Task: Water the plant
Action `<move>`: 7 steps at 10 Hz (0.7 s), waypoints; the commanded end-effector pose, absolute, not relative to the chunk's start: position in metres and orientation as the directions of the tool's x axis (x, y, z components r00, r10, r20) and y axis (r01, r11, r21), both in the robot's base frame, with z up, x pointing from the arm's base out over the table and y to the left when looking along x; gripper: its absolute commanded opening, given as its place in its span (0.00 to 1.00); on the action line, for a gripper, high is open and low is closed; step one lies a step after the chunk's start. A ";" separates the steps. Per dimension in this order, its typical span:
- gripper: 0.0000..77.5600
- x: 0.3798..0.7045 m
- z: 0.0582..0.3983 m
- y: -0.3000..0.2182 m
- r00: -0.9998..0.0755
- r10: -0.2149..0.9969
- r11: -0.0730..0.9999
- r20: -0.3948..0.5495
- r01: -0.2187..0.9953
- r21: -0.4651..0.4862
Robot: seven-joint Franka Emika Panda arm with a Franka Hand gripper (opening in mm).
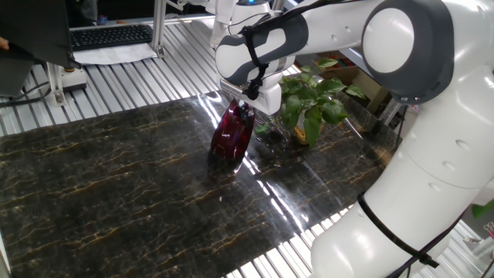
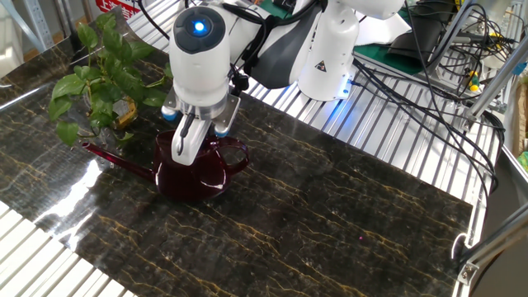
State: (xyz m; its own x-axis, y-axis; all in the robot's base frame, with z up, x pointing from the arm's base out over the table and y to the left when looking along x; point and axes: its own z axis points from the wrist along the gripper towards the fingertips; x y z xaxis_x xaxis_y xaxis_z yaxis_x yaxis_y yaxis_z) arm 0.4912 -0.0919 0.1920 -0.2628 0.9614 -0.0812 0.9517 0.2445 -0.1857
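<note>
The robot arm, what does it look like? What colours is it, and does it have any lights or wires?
The arm is big, round and glossy white, with dark grey bands at its joints. A thin black cable runs along it. One joint cap has a glowing blue light. A black triangle mark sits on a white section. The gripper is white with light, slim fingers.
</note>
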 end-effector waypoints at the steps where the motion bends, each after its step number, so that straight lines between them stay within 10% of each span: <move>1: 0.01 0.493 0.195 -0.092 -0.262 0.961 0.244 -0.086 0.953 -0.181; 7: 0.01 0.494 0.195 -0.092 -0.255 0.961 0.233 -0.106 0.955 -0.184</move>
